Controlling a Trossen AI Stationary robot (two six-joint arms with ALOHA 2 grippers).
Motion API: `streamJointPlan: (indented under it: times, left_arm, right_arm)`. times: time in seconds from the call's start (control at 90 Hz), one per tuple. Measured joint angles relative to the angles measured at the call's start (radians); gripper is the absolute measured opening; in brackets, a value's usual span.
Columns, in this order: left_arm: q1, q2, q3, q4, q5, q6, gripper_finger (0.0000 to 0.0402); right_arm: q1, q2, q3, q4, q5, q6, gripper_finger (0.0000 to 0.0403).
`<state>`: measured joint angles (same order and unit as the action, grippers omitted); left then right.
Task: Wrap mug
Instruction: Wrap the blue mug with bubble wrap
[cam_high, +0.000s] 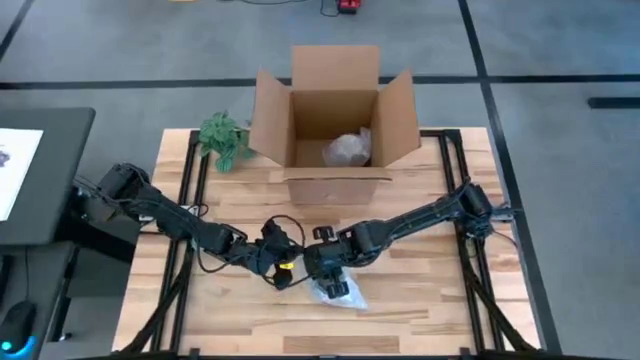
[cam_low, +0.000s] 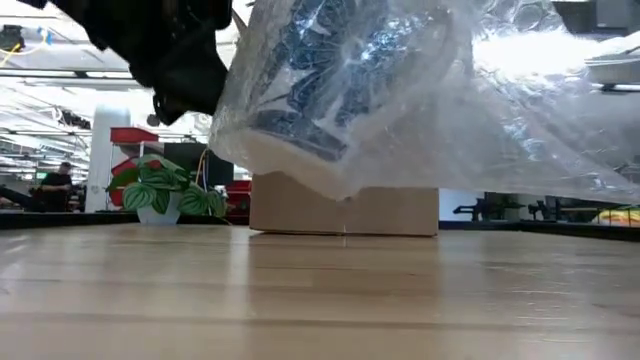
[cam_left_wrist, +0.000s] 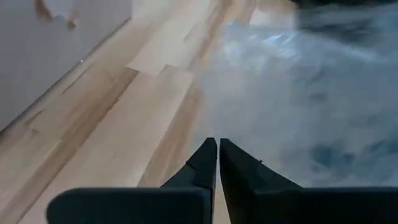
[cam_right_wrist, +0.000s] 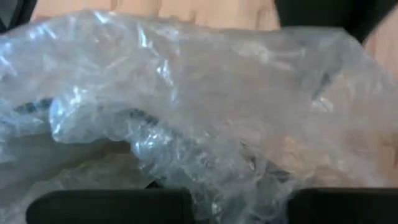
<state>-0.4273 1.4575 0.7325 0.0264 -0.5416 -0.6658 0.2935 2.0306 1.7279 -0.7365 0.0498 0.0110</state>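
A mug with a blue pattern (cam_low: 330, 70) sits inside clear bubble wrap (cam_low: 480, 130), which is bunched loosely around it. In the high view the bundle (cam_high: 338, 291) shows near the table's front middle, just under my right gripper (cam_high: 325, 268). The wrap (cam_right_wrist: 186, 106) fills the right wrist view and shows between that gripper's fingers. My left gripper (cam_left_wrist: 217, 144) is shut with nothing between its fingers. It sits just left of the bundle (cam_high: 280, 258), its tips pointing at the wrap (cam_left_wrist: 298, 93). My right gripper holds the bubble wrap from above, at the bundle's upper side (cam_high: 330, 278). The wrap itself is pinched between the fingers. The wrapped mug hangs tilted, clear of the table top (cam_low: 300, 290), with loose wrap trailing to one side.
An open cardboard box (cam_high: 335, 120) stands at the far middle with another wrapped bundle (cam_high: 347, 150) inside it. A small green plant (cam_high: 225, 138) stands to the box's left. Bare wooden table (cam_high: 420, 290) lies to both sides of the bundle.
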Motion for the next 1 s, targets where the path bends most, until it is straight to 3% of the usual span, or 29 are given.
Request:
streamJointPlan:
  times: [0.311, 0.511, 0.644, 0.811, 0.933, 1.0]
  left_arm:
    - [0.024, -0.004, -0.019, -0.056, 0.038, 0.0, 0.0]
    - [-0.049, -0.159, 0.022, -0.431, 0.088, -0.149, 0.0]
    - [-0.154, -0.273, 0.034, -0.594, 0.085, -0.38, 0.0]
    - [-0.279, -0.284, -0.007, -0.409, -0.12, -0.533, 0.0]
    - [-0.265, -0.185, -0.041, -0.269, -0.31, -0.553, 0.0]
    - [-0.232, -0.127, -0.055, -0.21, -0.357, -0.581, 0.0]
  right_arm:
    - [-0.017, 0.071, -0.004, 0.025, -0.102, -0.031, 0.0036]
    - [-0.044, 0.07, -0.001, -0.078, -0.078, -0.008, 0.0036]
    - [-0.073, 0.07, -0.003, -0.101, -0.074, 0.015, 0.0036]
    - [-0.097, 0.066, -0.003, -0.038, -0.075, 0.059, 0.0036]
    - [-0.101, 0.064, -0.002, 0.001, -0.076, 0.082, 0.0036]
    - [-0.101, 0.064, -0.002, 0.008, -0.078, 0.104, 0.0036]
